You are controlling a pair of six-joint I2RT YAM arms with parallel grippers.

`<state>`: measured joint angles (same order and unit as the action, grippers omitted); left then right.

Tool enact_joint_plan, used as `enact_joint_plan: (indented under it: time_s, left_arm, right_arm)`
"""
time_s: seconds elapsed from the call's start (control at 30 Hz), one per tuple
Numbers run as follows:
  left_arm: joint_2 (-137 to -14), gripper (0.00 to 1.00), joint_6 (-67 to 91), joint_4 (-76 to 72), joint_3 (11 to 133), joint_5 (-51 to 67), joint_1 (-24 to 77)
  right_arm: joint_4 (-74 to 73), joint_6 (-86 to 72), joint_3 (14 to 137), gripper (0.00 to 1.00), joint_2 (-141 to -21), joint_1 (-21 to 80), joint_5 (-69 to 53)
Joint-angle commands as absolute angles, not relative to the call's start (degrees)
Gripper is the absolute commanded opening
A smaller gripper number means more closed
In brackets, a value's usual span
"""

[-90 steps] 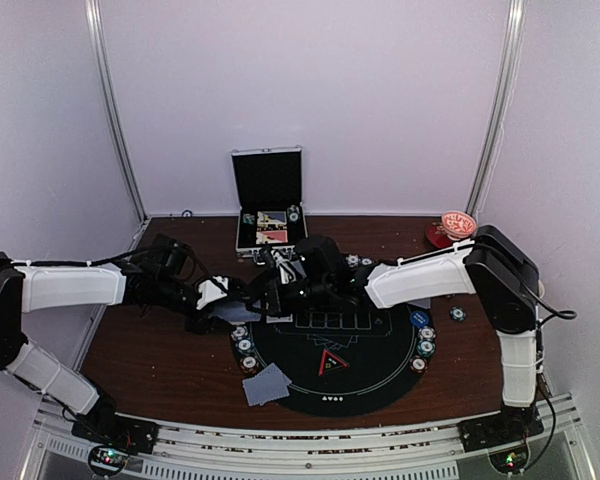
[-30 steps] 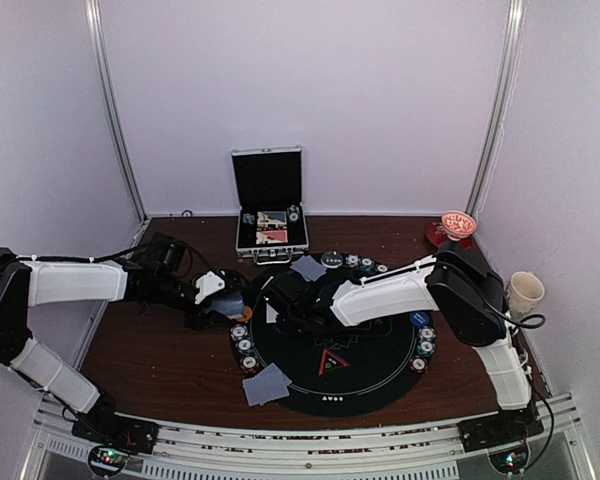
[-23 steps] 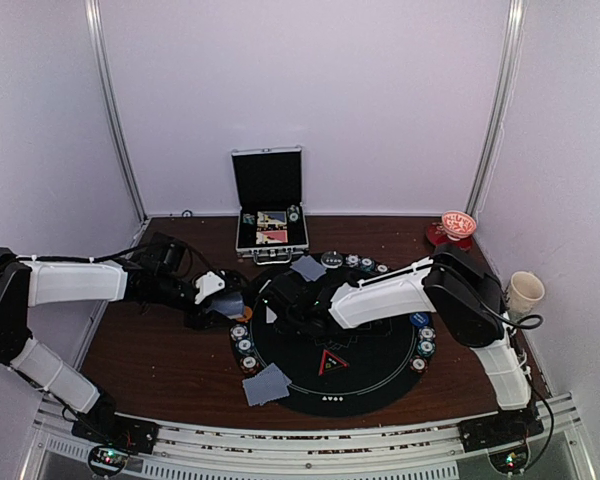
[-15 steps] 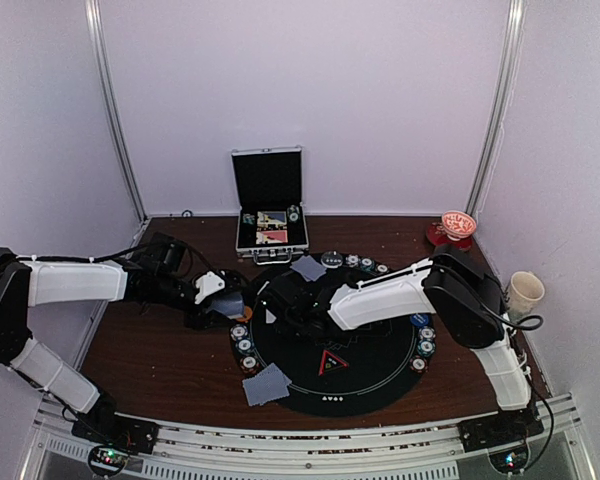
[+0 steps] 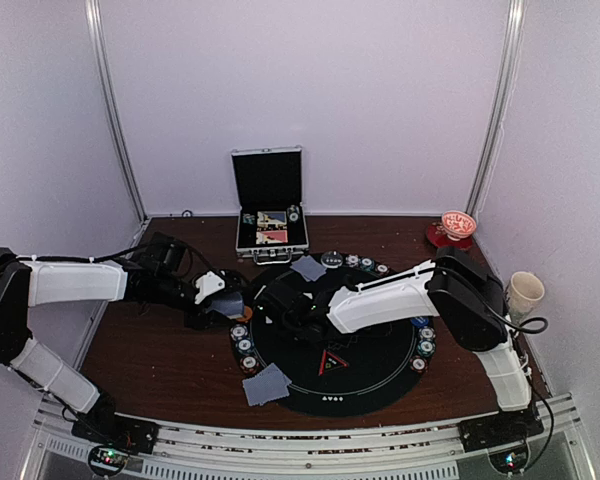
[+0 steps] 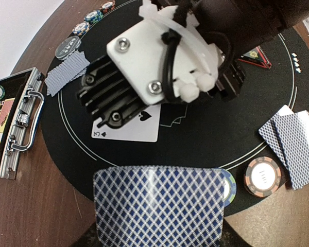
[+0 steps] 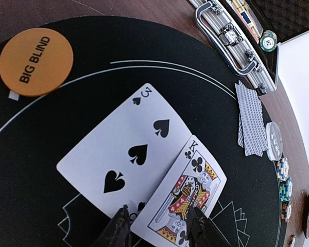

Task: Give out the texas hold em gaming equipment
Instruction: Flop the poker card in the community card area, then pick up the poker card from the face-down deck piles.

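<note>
Your right gripper [image 7: 158,222] just spread its jaws, releasing the face-up king-of-clubs card [image 7: 188,198] onto the large round black mat [image 7: 144,46]: 1 more dealt. Your left gripper [image 5: 217,301] clamps the blue-backed card deck [image 6: 159,206].

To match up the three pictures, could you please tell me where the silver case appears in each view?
Top external: silver case at centre back, lid raised.
Left wrist: silver case cut off by the left edge.
Right wrist: silver case in the top right corner.
Shared landmark: face-down cards by the mat's edge, near the case.
</note>
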<state>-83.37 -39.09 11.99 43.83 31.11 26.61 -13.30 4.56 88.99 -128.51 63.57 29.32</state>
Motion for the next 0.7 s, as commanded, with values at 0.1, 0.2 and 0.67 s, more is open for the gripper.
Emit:
enact_joint_plan:
  time_s: [0.1,0.2,0.67]
  left_arm:
    - [-83.7,0.56,-38.8,10.1,45.7,32.3,26.2]
    - [-83.7,0.56,-38.8,10.1,45.7,32.3,26.1]
    - [-82.4,0.56,-40.4,11.1,45.1,34.5,26.2]
  right_arm:
    - [-16.5,3.6,89.2,0.41,-123.4,65.0,28.6]
    - [-17.4,2.8,89.0,0.42,-122.0,65.5,28.9]
    - [-7.5,-19.0,77.8,0.75,-106.6,61.5,4.1]
